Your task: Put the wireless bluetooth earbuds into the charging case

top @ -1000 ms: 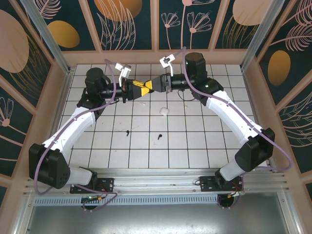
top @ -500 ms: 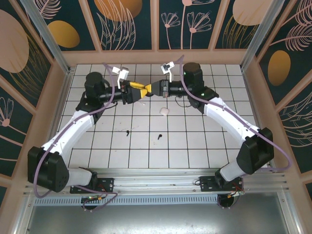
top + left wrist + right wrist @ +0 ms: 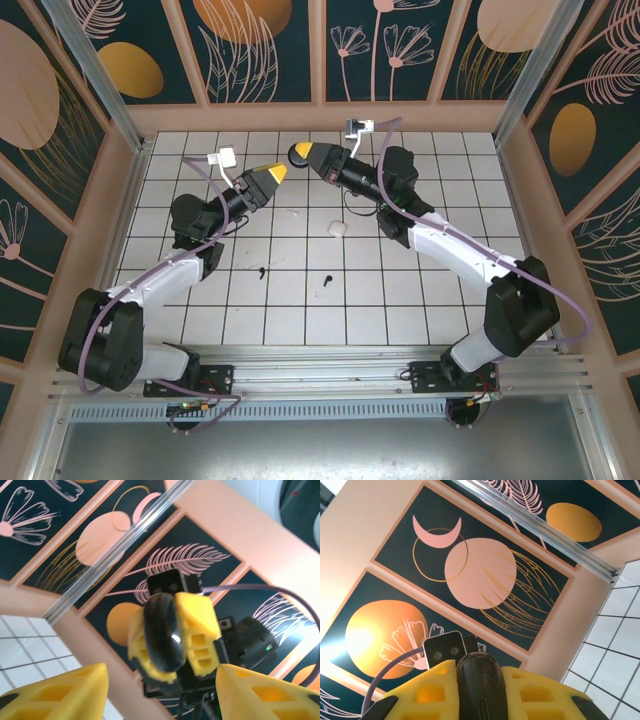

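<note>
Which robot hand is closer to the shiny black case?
Right. The right gripper is clamped on the black case, up off the table. The left gripper hangs open, apart from it, to its left in the top view.

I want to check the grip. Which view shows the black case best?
The left wrist view: the black case faces it, large and sharp, clamped in the right hand. The right wrist view shows just one end of it; the top view shows a small dark spot.
</note>
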{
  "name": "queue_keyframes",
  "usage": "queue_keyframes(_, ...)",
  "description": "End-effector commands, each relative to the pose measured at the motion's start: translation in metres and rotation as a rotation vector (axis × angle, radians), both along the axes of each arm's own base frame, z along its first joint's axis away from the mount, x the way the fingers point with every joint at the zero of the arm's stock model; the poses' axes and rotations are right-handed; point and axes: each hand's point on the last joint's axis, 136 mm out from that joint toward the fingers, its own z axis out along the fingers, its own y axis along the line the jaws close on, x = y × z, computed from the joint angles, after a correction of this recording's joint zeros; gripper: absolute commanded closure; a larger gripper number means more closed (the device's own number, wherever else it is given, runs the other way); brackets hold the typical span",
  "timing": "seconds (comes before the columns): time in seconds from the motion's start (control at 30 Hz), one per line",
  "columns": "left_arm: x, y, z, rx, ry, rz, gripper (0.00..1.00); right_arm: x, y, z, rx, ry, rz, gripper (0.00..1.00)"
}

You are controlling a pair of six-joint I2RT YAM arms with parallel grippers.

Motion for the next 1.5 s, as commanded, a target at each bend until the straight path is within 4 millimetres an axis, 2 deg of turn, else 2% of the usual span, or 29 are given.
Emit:
queue_keyframes(0.0,-0.005,0.004,0.032,-0.107,-0.073,-0.021,0.42,-0.001,0.002,0.017,0.081,-0.03,-0.002,0.95)
queue_keyframes(0.13,-0.004,-0.001,0.036,-0.131,-0.079,-0.05,0.46,-0.002,0.005,0.016,0.079,-0.025,0.006,0.96)
queue_keyframes(0.3,0.0,-0.01,0.033,-0.129,-0.065,-0.076,0.45,-0.003,0.008,0.015,0.079,-0.024,0.011,0.96)
queue_keyframes(0.37,0.0,-0.012,0.034,-0.126,-0.068,-0.08,0.49,-0.003,0.008,0.015,0.08,-0.024,0.013,0.96)
queue_keyframes(0.47,0.001,-0.014,0.033,-0.117,-0.07,-0.084,0.56,-0.005,0.01,0.014,0.079,-0.025,0.017,0.95)
queue_keyframes(0.6,0.002,-0.016,0.031,-0.09,-0.077,-0.078,0.73,-0.007,0.013,0.014,0.07,-0.038,0.024,0.95)
queue_keyframes(0.77,0.007,-0.025,0.019,0.034,-0.079,-0.065,0.87,-0.014,0.011,0.011,0.017,-0.066,0.025,0.84)
queue_keyframes(0.87,0.01,-0.029,0.009,0.132,-0.078,-0.049,0.93,-0.017,0.004,0.008,-0.048,-0.093,0.004,0.68)
queue_keyframes(0.97,0.01,-0.031,0.002,0.256,-0.102,-0.036,0.95,-0.016,-0.014,0.006,-0.154,-0.127,-0.006,0.53)
queue_keyframes(1.03,0.006,-0.033,-0.008,0.352,-0.127,-0.042,0.96,-0.009,-0.038,0.005,-0.263,-0.147,-0.05,0.49)
queue_keyframes(1.07,0.004,-0.033,-0.002,0.376,-0.162,-0.045,0.96,-0.012,-0.046,0.007,-0.313,-0.165,-0.074,0.48)
queue_keyframes(1.1,0.0,-0.035,-0.003,0.409,-0.183,-0.063,0.97,-0.006,-0.065,0.011,-0.376,-0.196,-0.131,0.46)
queue_keyframes(1.2,-0.007,-0.038,-0.012,0.508,-0.22,-0.109,0.97,-0.014,-0.09,0.025,-0.526,-0.3,-0.155,0.42)
queue_keyframes(1.3,-0.009,-0.037,-0.022,0.616,-0.261,-0.131,0.99,-0.036,-0.088,0.028,-0.651,-0.408,-0.024,0.39)
queue_keyframes(1.37,-0.012,-0.036,-0.025,0.668,-0.305,-0.134,1.0,-0.048,-0.083,0.019,-0.697,-0.423,0.081,0.39)
queue_keyframes(1.47,-0.018,-0.034,-0.029,0.734,-0.393,-0.139,1.0,-0.059,-0.071,-0.004,-0.758,-0.426,0.187,0.42)
